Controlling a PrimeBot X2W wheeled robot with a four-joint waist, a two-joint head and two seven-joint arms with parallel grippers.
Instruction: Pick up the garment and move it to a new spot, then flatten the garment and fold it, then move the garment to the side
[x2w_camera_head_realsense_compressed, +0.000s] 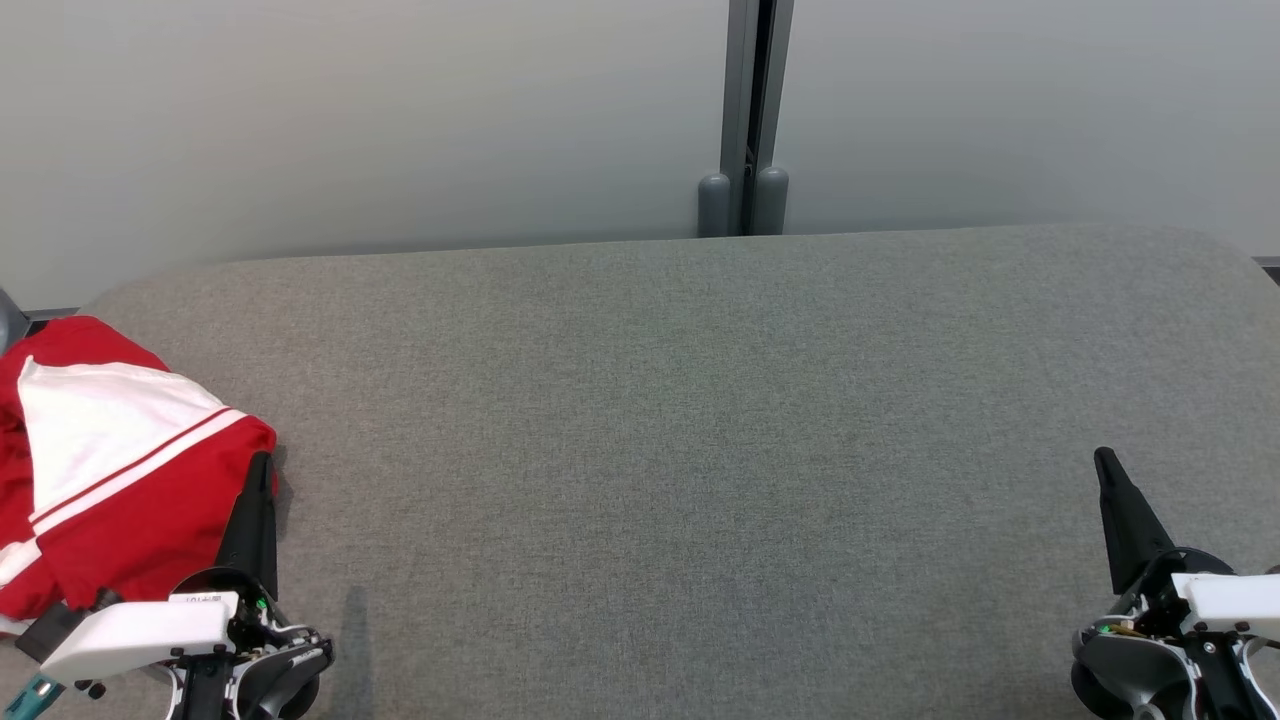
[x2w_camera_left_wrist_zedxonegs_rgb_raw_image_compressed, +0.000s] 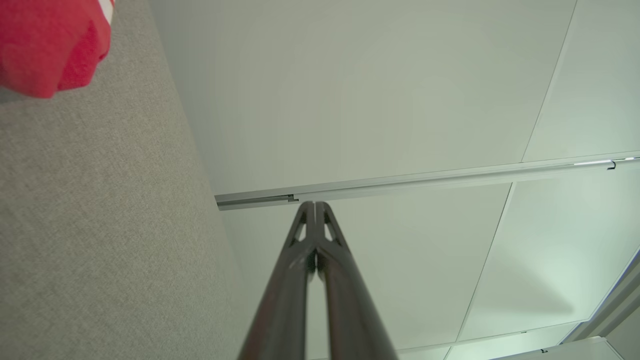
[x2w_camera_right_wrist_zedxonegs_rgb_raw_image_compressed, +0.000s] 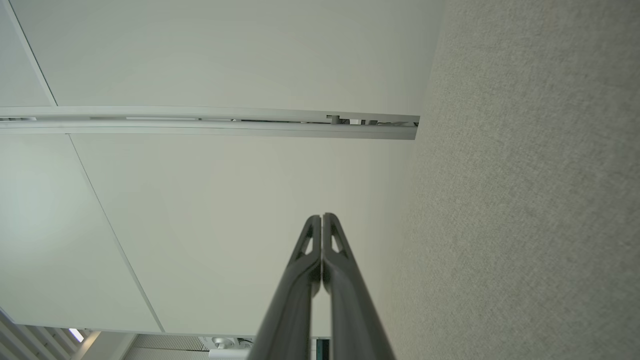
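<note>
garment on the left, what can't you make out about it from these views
Head view: red and white garment, left side cut off by the picture edge, near corner hidden behind the left gripper.
Left wrist view: a red corner of it, cut off by the top and left edges.
Kind of garment: cannot tell.

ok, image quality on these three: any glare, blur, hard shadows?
Head view: soft even light, no glare; only a faint shadow on the grey surface beside the left gripper. Left wrist view: garment corner and the gripper's base soft, close to the lens. Right wrist view: right gripper tips sharp, base blurred; wall evenly lit.
</note>
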